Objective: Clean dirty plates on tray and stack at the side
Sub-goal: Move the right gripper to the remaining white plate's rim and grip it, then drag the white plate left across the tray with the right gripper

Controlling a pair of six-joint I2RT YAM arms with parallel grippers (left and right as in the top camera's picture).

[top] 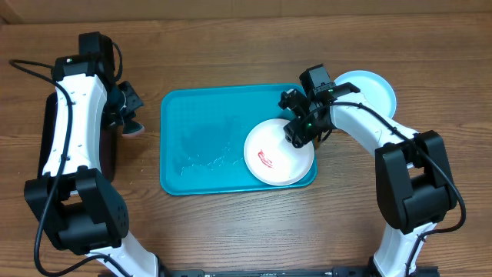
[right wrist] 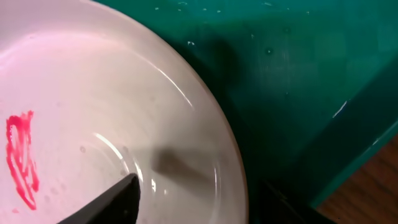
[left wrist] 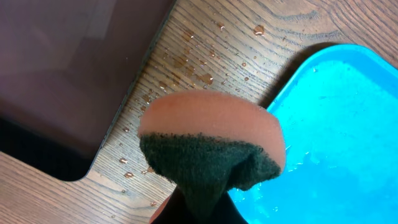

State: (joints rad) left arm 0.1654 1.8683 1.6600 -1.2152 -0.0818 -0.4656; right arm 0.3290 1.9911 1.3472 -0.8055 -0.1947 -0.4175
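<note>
The white plate (top: pixel 278 154) with a red smear (right wrist: pixel 22 158) lies on the right part of the teal tray (top: pixel 200 138). My right gripper (top: pixel 300 127) is open and straddles the plate's upper right rim. In the right wrist view (right wrist: pixel 199 205) one finger is inside the plate and the other outside it. The light blue plate (top: pixel 370 88) lies on the table right of the tray. The yellow-green plate is out of view. My left gripper (top: pixel 127 108) is left of the tray, shut on an orange and dark green sponge (left wrist: pixel 211 143).
A dark maroon tray (top: pixel 108 154) lies under my left arm at the far left, and it also shows in the left wrist view (left wrist: pixel 62 62). Water droplets (left wrist: pixel 199 78) dot the wood between it and the teal tray (left wrist: pixel 348 124). The teal tray's surface is wet.
</note>
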